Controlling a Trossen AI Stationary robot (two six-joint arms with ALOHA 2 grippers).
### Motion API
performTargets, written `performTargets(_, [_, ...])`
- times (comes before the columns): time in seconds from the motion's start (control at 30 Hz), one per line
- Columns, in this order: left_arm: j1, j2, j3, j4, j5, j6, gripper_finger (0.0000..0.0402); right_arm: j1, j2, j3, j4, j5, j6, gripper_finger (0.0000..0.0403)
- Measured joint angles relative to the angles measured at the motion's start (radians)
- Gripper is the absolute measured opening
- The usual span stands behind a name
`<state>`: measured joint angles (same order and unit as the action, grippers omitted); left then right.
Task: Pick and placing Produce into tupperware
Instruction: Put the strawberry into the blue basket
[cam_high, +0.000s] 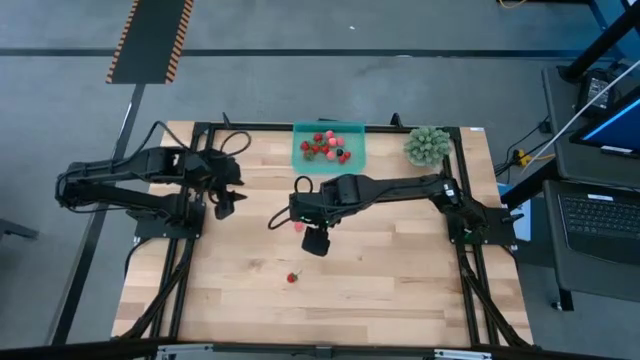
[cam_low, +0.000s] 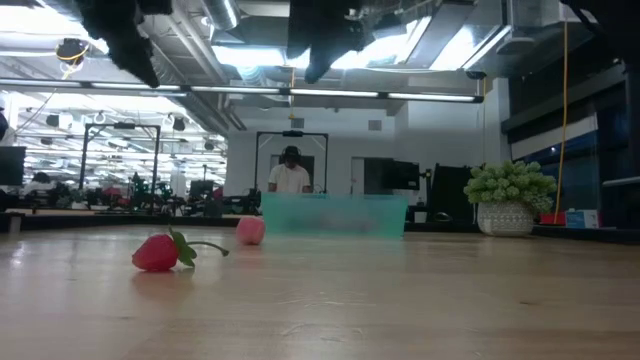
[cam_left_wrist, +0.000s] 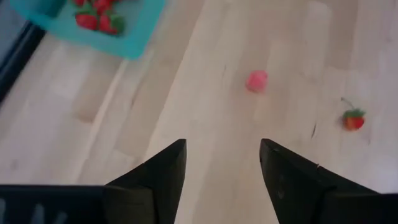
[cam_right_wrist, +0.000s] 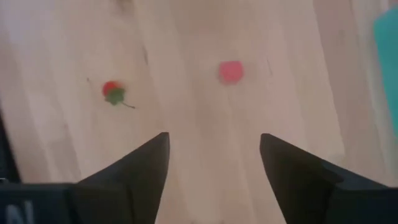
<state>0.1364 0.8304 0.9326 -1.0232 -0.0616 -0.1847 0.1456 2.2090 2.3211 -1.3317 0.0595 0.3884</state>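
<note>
Two loose berries lay on the bench as the right end effector (cam_high: 300, 224) hung spread above the pink one.

The pink berry (cam_right_wrist: 231, 71) sat mid-bench near the teal container (cam_high: 330, 147) at the far edge, which held most of the produce (cam_high: 326, 146). A red strawberry (cam_high: 292, 277) lay nearer. The left end effector (cam_high: 224, 206) was moving at left, fingers (cam_left_wrist: 163, 177) apart and empty. A green plant (cam_high: 427, 145) stood far right.

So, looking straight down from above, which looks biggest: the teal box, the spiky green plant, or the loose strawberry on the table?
Largest to smallest in the overhead view:
1. The tupperware
2. The green plant ball
3. The loose red strawberry, by far the smallest
</note>
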Motion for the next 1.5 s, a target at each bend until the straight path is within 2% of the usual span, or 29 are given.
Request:
performTargets(0.1, [-0.017, -0.076, -0.073, 0.032, 0.000, -0.113, 0.0195, 0.003, 0.000, -0.003, 0.000, 0.002, -0.023, 0.0258])
performTargets(0.3, [-0.073, -0.214, -0.299, 0.290, -0.003, -0.224, 0.0195, 0.009, 0.000, -0.004, -0.016, 0.026, -0.081, 0.0251])
performTargets(0.4, [-0.100, -0.251, -0.378, 0.435, -0.004, -0.230, 0.0195, 0.008, 0.000, -0.050, -0.031, 0.033, -0.097, 0.0244])
performTargets(0.63, [-0.126, -0.263, -0.447, 0.599, -0.006, -0.146, 0.0195, 0.047, -0.001, -0.257, -0.089, 0.029, -0.022, 0.0229])
performTargets(0.77, [-0.126, -0.263, -0.490, 0.696, -0.009, -0.050, 0.0195, 0.086, -0.001, -0.371, 0.065, 0.012, -0.028, 0.0221])
performTargets(0.87, [-0.126, -0.264, -0.531, 0.746, -0.001, 0.005, 0.0195, 0.109, -0.001, -0.409, 0.201, -0.026, -0.049, 0.0216])
performTargets(1.13, [-0.126, -0.300, -0.693, 0.914, 0.008, 0.007, 0.0195, 0.154, -0.002, -0.413, 0.475, -0.030, -0.059, 0.0210])
performTargets(1.37, [-0.126, -0.332, -0.709, 0.973, 0.008, 0.011, 0.0195, 0.167, 0.024, -0.413, 0.688, -0.019, -0.085, 0.0210])
performTargets(1.5, [-0.126, -0.336, -0.709, 0.967, 0.008, 0.012, 0.0195, 0.167, 0.053, -0.413, 0.732, -0.019, -0.084, 0.0210])
